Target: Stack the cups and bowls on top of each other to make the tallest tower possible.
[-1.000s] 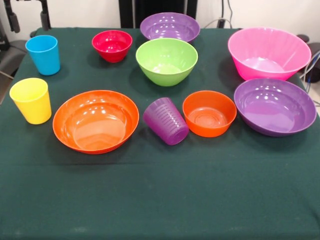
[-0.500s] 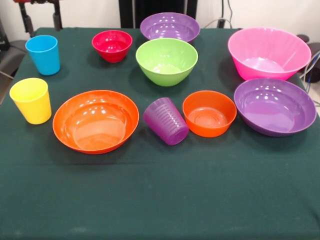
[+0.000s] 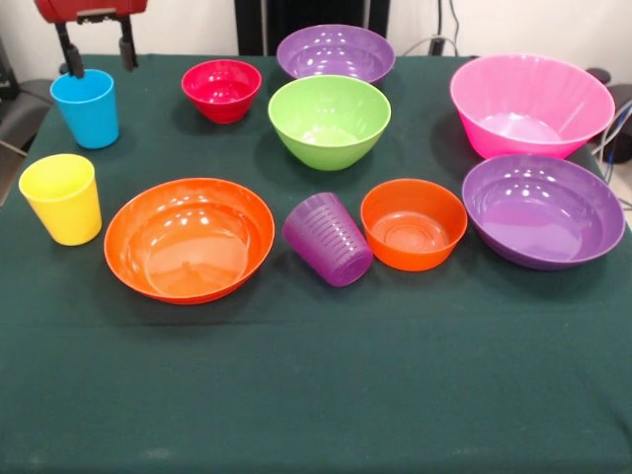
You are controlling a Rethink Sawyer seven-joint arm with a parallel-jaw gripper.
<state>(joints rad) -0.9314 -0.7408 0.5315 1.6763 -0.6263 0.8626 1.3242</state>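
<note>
Table (image 3: pixel 316 395): covered edge to edge by a dark green cloth; near half bare.
Cloth condition: lies flat, faint creases towards the near edge.
Wall (image 3: pixel 513 20): pale, plain, behind the table's far side.
Dark upright panel (image 3: pixel 316 15): black, stands at the far edge, centre.
Cables (image 3: pixel 434 41): thin leads run down behind the far edge, right of centre; another blue-grey lead (image 3: pixel 622 123) at the right edge.
Dark object (image 3: pixel 20 114): off the table's left side, identity unclear.
</note>
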